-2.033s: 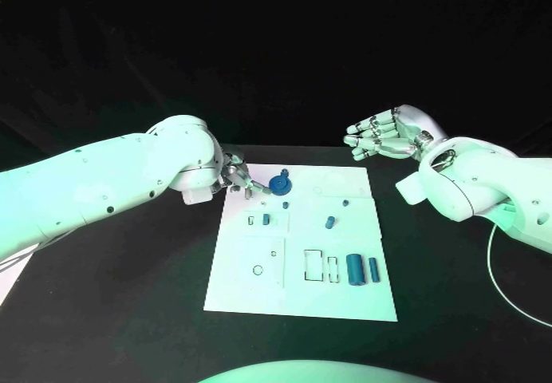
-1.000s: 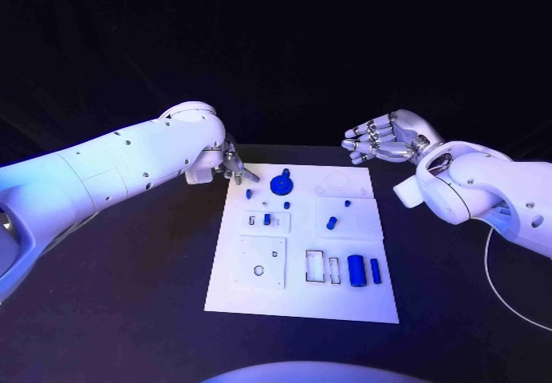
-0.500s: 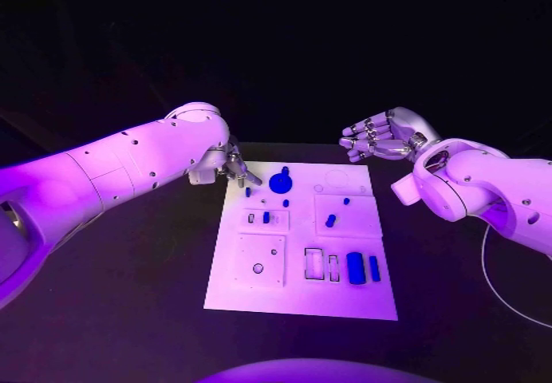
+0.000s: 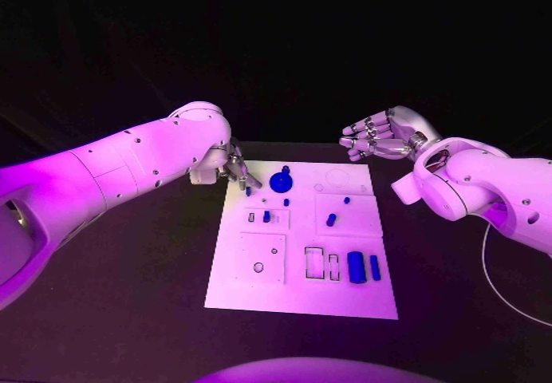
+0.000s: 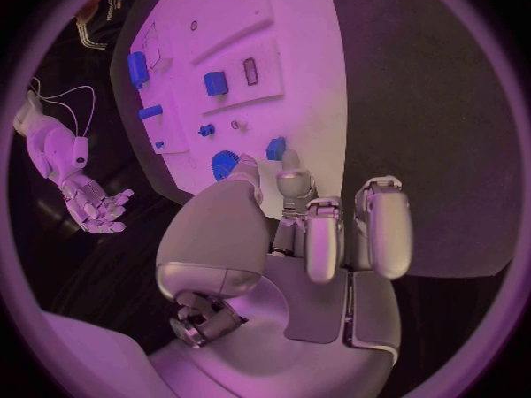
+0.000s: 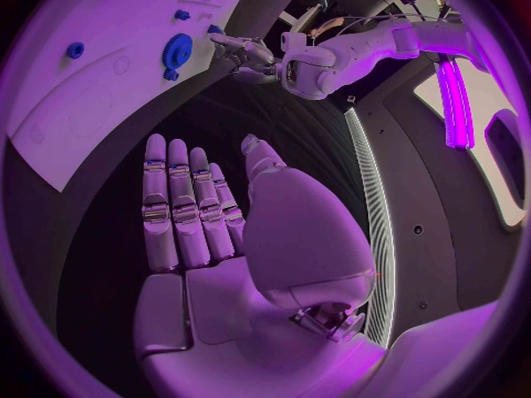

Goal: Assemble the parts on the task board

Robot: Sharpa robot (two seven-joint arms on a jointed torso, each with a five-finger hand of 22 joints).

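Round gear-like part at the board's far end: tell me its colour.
Blue. The gear shows best in the head view, standing out against the white board.

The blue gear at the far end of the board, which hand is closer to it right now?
Left. The left hand sits just beside the blue gear at the task board's far left corner; the right hand hangs open, well off beyond the far right corner.

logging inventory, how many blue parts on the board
8: gear at far edge, small piece by left robot hand, peg just nearer, left-block piece, two right-block pieces, thick cylinder and thin cylinder near right. Tiny ones may be hidden.
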